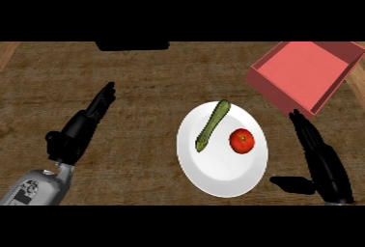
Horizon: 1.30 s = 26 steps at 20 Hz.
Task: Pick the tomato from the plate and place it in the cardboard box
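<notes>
A red tomato (242,141) lies on the right half of a white plate (221,176) at the counter's middle. A green cucumber (212,125) lies slanted on the same plate, left of the tomato. The box (306,72), reddish-pink and open-topped, sits at the far right beyond the plate. My right hand (322,161) is open with straight fingers, right of the plate and a short way from the tomato, pointing toward the box. My left hand (78,130) is open at the left, well away from the plate, with nothing in it.
The dark wooden counter (135,72) stretches left and behind the plate. A black object (133,45) shows at the far top edge.
</notes>
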Motion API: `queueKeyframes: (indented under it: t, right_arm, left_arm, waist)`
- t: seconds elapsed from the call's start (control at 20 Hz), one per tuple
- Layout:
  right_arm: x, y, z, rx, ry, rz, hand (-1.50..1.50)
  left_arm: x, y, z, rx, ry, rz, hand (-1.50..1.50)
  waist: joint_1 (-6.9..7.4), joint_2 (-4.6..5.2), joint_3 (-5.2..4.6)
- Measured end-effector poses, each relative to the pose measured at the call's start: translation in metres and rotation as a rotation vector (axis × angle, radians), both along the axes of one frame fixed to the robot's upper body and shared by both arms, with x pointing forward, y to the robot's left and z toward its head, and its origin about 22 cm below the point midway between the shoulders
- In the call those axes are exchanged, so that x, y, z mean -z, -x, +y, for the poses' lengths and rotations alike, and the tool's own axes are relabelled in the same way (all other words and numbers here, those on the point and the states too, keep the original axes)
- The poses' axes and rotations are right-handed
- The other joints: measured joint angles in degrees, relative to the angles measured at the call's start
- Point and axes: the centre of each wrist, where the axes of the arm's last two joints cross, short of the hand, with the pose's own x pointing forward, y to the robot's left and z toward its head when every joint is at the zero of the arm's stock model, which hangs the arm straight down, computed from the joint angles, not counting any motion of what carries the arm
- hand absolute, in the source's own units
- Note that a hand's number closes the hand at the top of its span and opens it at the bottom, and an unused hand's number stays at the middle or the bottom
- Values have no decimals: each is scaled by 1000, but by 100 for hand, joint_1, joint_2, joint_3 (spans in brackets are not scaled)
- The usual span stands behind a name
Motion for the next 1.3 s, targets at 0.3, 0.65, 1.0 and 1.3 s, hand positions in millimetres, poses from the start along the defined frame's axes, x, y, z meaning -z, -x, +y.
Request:
queueKeyframes:
  t: [0.3,0.65,1.0,1.3]
  right_arm:
    - [-37,25,28,-2,226,-26,-150]
    - [-96,56,73,-1,278,176,-150]
    - [-123,47,105,7,226,299,-150]
    - [-116,23,123,18,184,317,-150]
  left_arm:
    - [8,0,-14,33,9,17,0]
    - [8,0,-23,61,3,7,0]
    - [11,-2,-28,83,6,1,0]
    - [15,-3,-32,80,5,-5,0]
  waist:
    - [3,-17,3]
    - [145,14,14]
    - [238,39,28]
    - [245,43,35]
